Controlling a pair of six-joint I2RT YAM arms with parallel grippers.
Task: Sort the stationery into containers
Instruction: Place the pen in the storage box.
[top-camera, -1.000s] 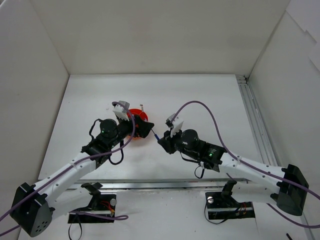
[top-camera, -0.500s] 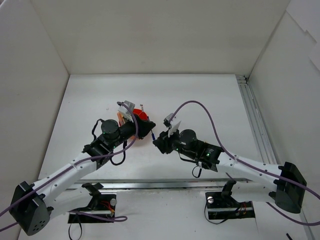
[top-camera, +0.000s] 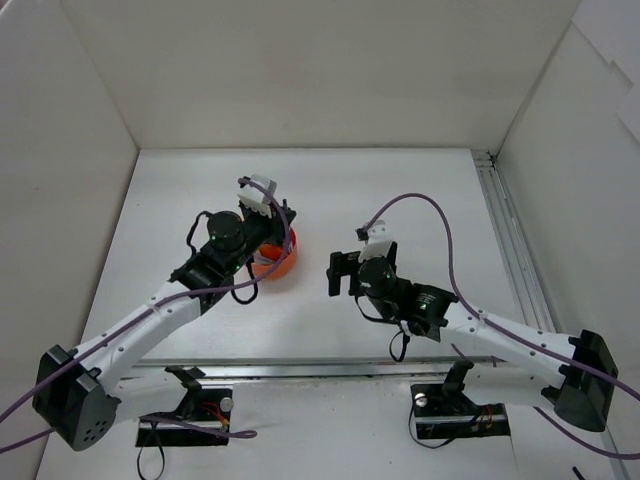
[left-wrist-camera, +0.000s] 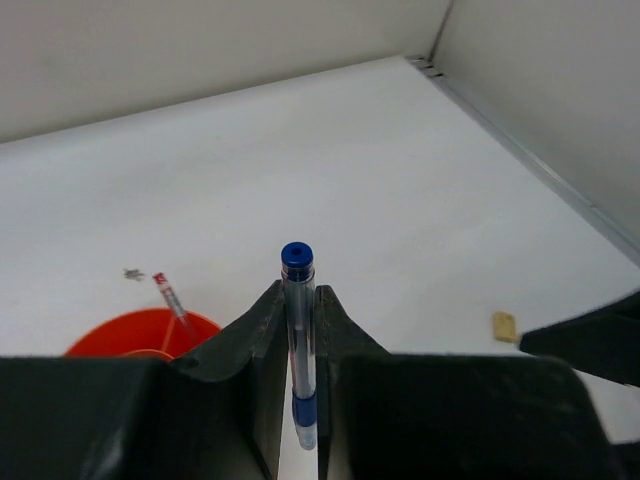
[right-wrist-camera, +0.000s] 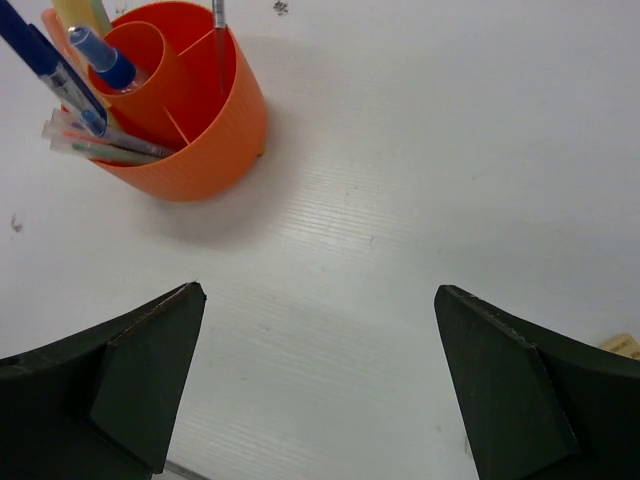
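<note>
While the left gripper (left-wrist-camera: 298, 325) pinched the blue pen (left-wrist-camera: 297, 262) upright, the orange bowl (left-wrist-camera: 125, 332) lay at 8 o'clock below it. A second earlier this gripper had stood spread; the right gripper (right-wrist-camera: 318, 300), then pressed together, now gaped wide.

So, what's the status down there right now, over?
Left gripper: jaws shut on blue pen, by the orange container. Right gripper: jaws open, empty. One eraser loose on table.
</note>
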